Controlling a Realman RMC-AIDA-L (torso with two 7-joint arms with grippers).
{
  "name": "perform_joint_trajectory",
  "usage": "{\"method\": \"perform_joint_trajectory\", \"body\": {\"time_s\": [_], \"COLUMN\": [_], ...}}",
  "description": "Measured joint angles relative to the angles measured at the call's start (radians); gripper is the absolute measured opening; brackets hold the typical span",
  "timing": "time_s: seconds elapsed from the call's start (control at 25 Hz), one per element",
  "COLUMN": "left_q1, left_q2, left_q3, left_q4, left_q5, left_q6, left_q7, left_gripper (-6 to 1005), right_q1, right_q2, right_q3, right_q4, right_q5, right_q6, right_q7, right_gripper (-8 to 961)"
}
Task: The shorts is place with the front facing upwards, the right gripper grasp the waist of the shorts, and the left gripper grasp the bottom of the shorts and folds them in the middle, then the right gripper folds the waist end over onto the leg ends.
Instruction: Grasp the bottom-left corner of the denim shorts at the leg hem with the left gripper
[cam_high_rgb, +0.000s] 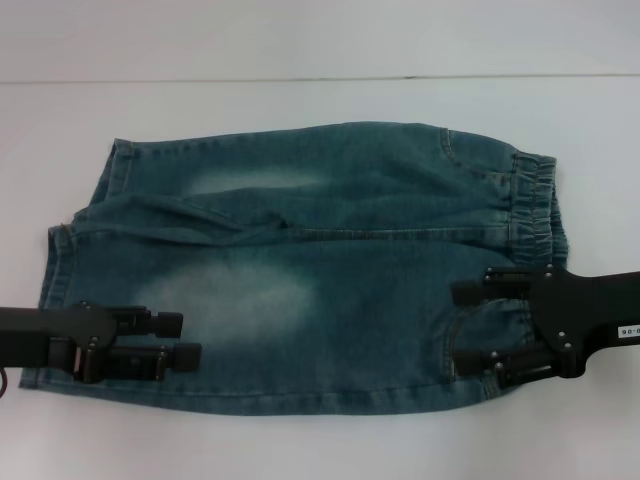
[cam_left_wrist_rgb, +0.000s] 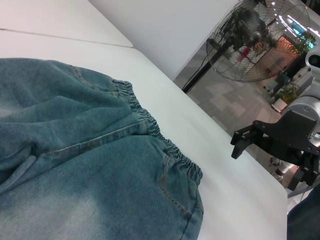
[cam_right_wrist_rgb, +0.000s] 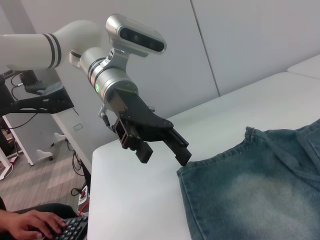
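So nothing's folded yet: the shorts (cam_high_rgb: 300, 265) lie flat on the white table (cam_high_rgb: 320, 45), front up. My right gripper (cam_high_rgb: 473, 328) hangs wide open over their waist end, my left gripper (cam_high_rgb: 183, 338) open above their hem end, neither pinching denim. Both grabs and both folds still to go.

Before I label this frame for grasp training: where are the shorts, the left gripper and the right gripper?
shorts (cam_high_rgb: 330, 290): head view, on the near leg's denim.
left gripper (cam_high_rgb: 182, 340): head view, between its fingertips, above the near leg's hem end.
right gripper (cam_high_rgb: 462, 328): head view, between its open fingertips, above the waist end.
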Motion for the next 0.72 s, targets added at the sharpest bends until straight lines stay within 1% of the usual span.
{"method": "perform_joint_trajectory", "body": {"time_s": [0.32,0.72], "left_q1": [0.003,0.006], "left_q2": [0.001,0.001], "left_q3": [0.0,-0.003], "left_q4": [0.0,0.0], "left_q5": [0.0,0.0], "left_q6": [0.003,0.011], "left_q7": [0.0,-0.007], "left_gripper": [778,778], "right_q1": [0.003,0.002], "right_q2": [-0.005,-0.003], "right_q3": [-0.001,-0.002], "right_q4": [0.0,0.0], "right_q5": [0.0,0.0], "right_q6": [0.0,0.001], "right_q7": [0.006,0.007], "right_gripper": [916,917]}}
